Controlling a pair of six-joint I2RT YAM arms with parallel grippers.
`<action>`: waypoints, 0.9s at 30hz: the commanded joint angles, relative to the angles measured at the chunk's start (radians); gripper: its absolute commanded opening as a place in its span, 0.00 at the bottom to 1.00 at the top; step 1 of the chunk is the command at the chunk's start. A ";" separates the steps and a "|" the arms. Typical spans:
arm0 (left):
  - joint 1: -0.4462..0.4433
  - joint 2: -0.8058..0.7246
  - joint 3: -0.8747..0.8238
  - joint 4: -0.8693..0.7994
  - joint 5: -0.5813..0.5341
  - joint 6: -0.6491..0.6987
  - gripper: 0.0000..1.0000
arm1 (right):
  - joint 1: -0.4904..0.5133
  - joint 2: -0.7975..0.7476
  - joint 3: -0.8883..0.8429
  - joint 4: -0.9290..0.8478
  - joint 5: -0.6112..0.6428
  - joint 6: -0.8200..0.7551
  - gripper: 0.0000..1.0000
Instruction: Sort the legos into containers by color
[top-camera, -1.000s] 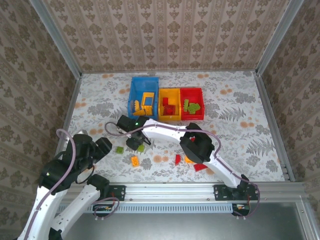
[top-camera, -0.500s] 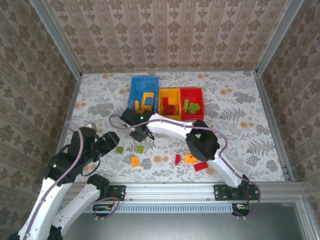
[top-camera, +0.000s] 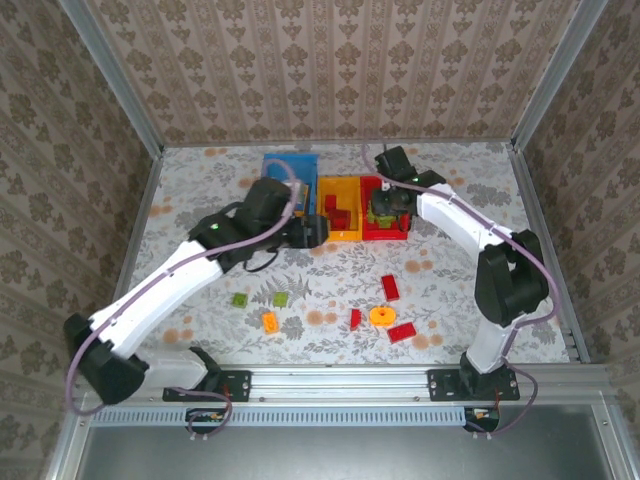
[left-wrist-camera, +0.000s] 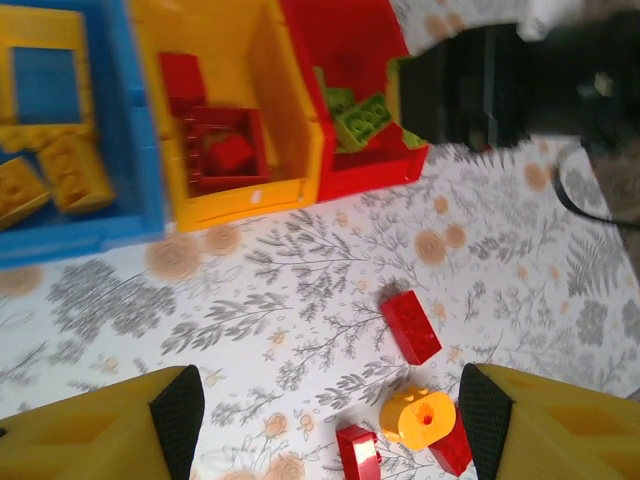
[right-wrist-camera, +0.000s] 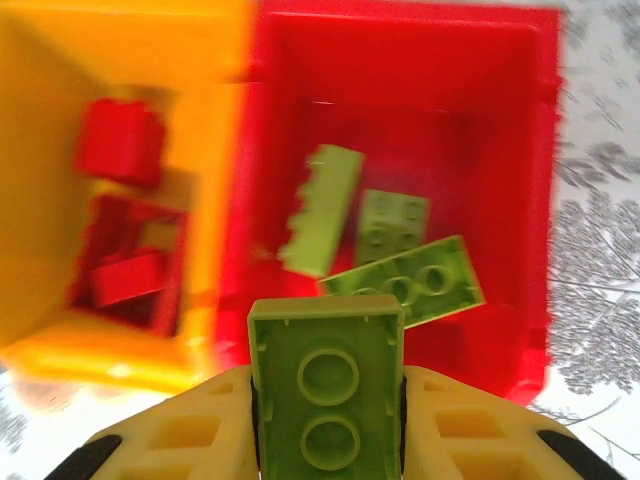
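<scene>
Got a floral-print table (top-camera: 440, 300) under everything. Biggest container first: blue bin (left-wrist-camera: 135, 150), ahead and off to the left of the left gripper (left-wrist-camera: 325, 430), with yellow bricks (left-wrist-camera: 60, 175) inside. Right beside it, the yellow bin (left-wrist-camera: 290, 120), pretty much dead ahead of those jaws, with red pieces (left-wrist-camera: 220, 150) in it. Then the red bin (right-wrist-camera: 500, 120), just below and ahead of the right gripper (right-wrist-camera: 327, 420), already holding three green pieces (right-wrist-camera: 392, 222).

Holding the left jaws wide apart, nothing gripped, up above the table. Clamping the right jaws on a light green brick (right-wrist-camera: 327, 385), hollow underside up toward the camera, over the near edge of the red bin.

Loose stuff on the table: a red brick (left-wrist-camera: 410, 325) a bit ahead of the left jaws, then an orange disc (left-wrist-camera: 420, 418) and small red bits (left-wrist-camera: 358, 452) down below the gap between them. Further back behind those jaws, toward the bases, two little green bricks (top-camera: 281, 298) and one orange brick (top-camera: 269, 321).
</scene>
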 joint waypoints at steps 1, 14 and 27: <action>-0.051 0.099 0.075 0.009 0.006 0.136 0.71 | -0.040 0.099 0.083 -0.017 -0.102 0.063 0.29; -0.106 0.246 0.061 -0.035 0.045 0.205 0.73 | -0.088 0.263 0.330 -0.129 -0.122 0.066 0.56; -0.157 0.340 0.082 -0.028 0.100 0.166 0.76 | -0.099 -0.194 -0.074 0.014 -0.097 0.063 0.64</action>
